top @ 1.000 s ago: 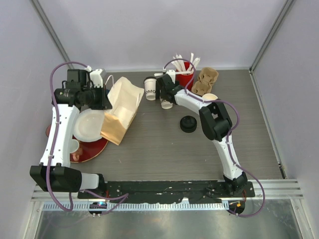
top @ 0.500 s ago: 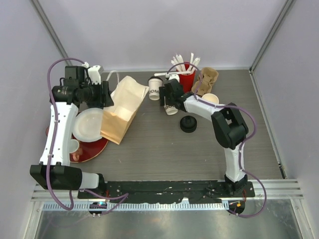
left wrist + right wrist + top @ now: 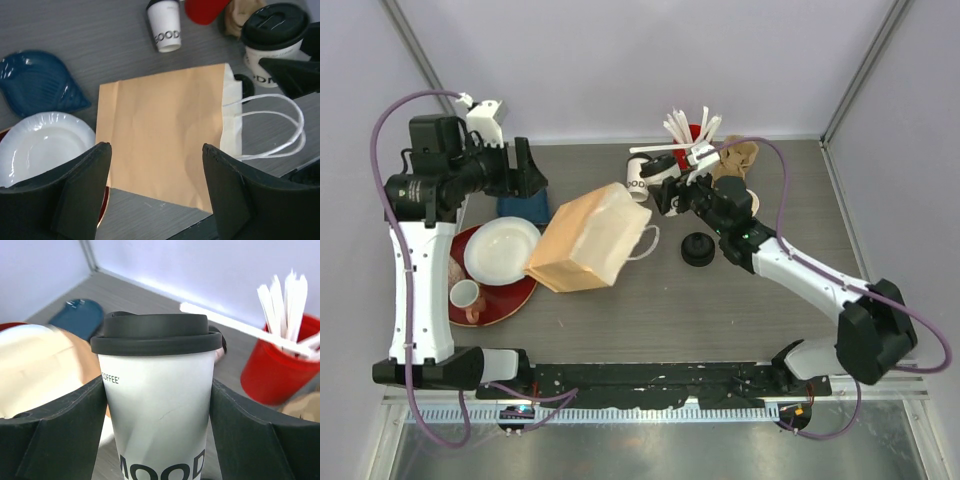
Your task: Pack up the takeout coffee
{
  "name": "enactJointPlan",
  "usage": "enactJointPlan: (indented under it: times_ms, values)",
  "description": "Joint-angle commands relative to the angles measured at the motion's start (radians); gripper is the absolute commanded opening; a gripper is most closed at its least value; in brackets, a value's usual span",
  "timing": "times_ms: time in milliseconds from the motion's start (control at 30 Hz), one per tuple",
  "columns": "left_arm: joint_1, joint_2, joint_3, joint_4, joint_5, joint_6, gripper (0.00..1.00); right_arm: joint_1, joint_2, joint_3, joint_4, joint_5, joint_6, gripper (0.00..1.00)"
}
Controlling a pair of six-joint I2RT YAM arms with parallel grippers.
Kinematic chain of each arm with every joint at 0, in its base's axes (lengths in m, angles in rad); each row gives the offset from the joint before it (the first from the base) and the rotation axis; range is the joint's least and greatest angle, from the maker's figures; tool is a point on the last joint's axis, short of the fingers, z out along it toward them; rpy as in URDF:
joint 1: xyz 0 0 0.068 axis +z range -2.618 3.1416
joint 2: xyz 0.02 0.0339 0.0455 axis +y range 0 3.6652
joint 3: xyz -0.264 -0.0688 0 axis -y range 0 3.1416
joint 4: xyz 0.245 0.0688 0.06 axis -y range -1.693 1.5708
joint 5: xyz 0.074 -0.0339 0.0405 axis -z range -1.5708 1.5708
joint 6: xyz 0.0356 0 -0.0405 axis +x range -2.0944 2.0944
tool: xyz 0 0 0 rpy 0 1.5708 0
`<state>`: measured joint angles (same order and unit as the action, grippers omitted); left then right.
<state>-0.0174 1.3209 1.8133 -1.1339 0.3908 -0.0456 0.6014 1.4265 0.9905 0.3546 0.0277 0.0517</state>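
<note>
Bag: paper bag (image 3: 585,245), half a second ago propped against the left gripper (image 3: 528,168), now is tipping over nearer mid-table, white handles toward the right arm.
Left gripper: has let go and risen almost straight up; fingers spread wide, nothing between them.
Right gripper (image 3: 159,390): clamped on a lidded cup (image 3: 159,430), swung in upright just beside the bag's mouth.
Second lidded cup (image 3: 637,178): shifted slightly to the right, standing beyond the bag.
Writing: held cup reads "COFFEE" small and "MOOD" large; the standing one shows "OOD".
</note>
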Motion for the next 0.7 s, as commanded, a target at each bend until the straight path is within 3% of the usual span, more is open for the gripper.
enactJointPlan:
  times_ms: [0,133,367,500,633,667]
  values:
    - [0.005,-0.035,0.128,-0.010,0.214,-0.042,0.78,0.011,-0.145,-0.090,0.214,-0.237,-0.125,0.62]
    - [-0.060,-0.015,0.181,-0.024,0.345,-0.106,0.84,0.014,-0.247,-0.128,0.204,-0.414,-0.193,0.63]
    - [-0.225,0.009,0.159,0.013,0.368,-0.114,1.00,0.015,-0.337,-0.142,0.152,-0.583,-0.181,0.63]
    - [-0.341,0.040,0.159,0.014,0.326,-0.085,1.00,0.028,-0.357,-0.167,0.155,-0.638,-0.164,0.63]
    - [-0.381,0.077,0.184,-0.012,0.278,-0.071,1.00,0.031,-0.356,-0.184,0.187,-0.678,-0.118,0.63]
    - [-0.381,0.084,0.182,-0.013,0.261,-0.077,0.96,0.032,-0.357,-0.188,0.193,-0.678,-0.109,0.62]
